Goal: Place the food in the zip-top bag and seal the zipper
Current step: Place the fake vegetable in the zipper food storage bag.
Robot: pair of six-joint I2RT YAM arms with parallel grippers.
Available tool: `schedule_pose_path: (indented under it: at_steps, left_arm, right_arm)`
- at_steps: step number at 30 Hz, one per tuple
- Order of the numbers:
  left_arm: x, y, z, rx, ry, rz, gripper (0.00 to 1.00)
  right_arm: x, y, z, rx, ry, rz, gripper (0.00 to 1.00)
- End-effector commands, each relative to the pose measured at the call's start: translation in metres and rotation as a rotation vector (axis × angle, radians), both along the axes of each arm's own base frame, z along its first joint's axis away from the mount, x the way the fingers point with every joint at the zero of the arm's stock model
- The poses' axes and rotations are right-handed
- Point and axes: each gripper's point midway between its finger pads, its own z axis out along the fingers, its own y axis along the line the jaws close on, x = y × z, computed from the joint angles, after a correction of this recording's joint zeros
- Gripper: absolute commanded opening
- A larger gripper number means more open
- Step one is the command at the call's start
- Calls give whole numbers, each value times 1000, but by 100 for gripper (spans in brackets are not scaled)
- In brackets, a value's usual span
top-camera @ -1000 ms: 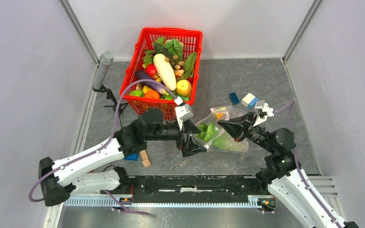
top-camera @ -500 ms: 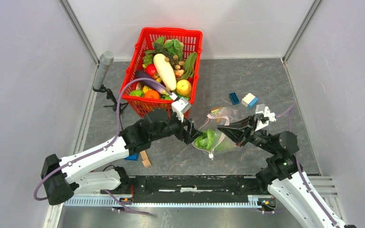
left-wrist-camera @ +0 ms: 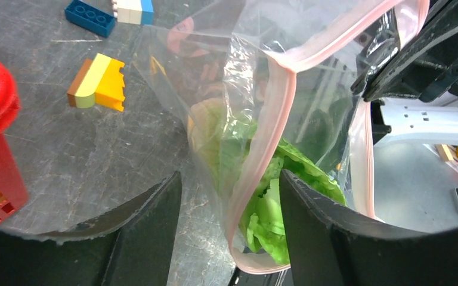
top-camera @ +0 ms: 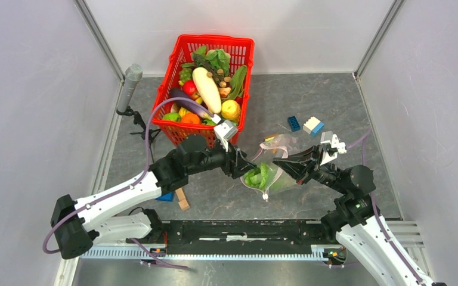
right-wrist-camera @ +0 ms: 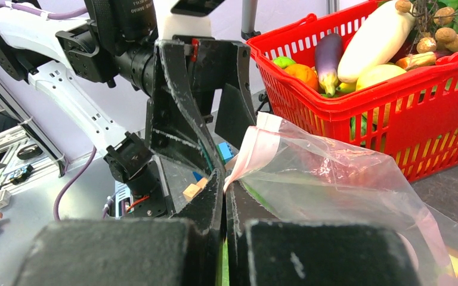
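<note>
The clear zip-top bag [top-camera: 269,174] hangs off the table between my two grippers, with green cabbage leaves [left-wrist-camera: 269,205] inside. My right gripper [top-camera: 281,165] is shut on the bag's pink mouth edge [right-wrist-camera: 251,149]. My left gripper [top-camera: 244,167] is open; in the left wrist view the pink zipper strip [left-wrist-camera: 276,128] runs down between its fingers [left-wrist-camera: 310,229] without being pinched. More food lies in the red basket [top-camera: 238,43]: a white radish [top-camera: 207,89], a purple eggplant [top-camera: 189,102], an orange [top-camera: 191,118] and a yellow fruit [top-camera: 231,109].
Blue [top-camera: 294,123] and white-blue [top-camera: 313,125] blocks lie right of the basket, a yellow block [left-wrist-camera: 98,83] near the bag. A wooden block [top-camera: 182,200] and a blue one [top-camera: 166,196] lie under my left arm. A grey cylinder on a stand [top-camera: 130,83] stands at the left wall.
The bag has stayed off the table in about the same place, hanging from my right gripper. My left gripper has moved a little and is at the bag's mouth.
</note>
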Motion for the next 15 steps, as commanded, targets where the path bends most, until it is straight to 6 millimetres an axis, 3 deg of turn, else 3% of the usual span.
schedule_pose_path:
  at_steps: [1, 5, 8, 12, 15]
  left_arm:
    - [3, 13, 12, -26, -17, 21, 64]
    - [4, 25, 11, -16, -25, 50, 61]
    - [4, 30, 7, 3, -30, 64, 51]
    - [0, 25, -7, 59, -7, 15, 42]
    - [-3, 23, -15, 77, 6, -14, 41]
  right_arm:
    - [-1, -2, 12, 19, -60, -9, 0]
    - [0, -1, 11, 17, -58, -9, 0]
    - [0, -1, 11, 21, -57, -8, 0]
    - [0, -1, 13, 28, -61, -8, 0]
    - [0, -1, 13, 28, -58, -8, 0]
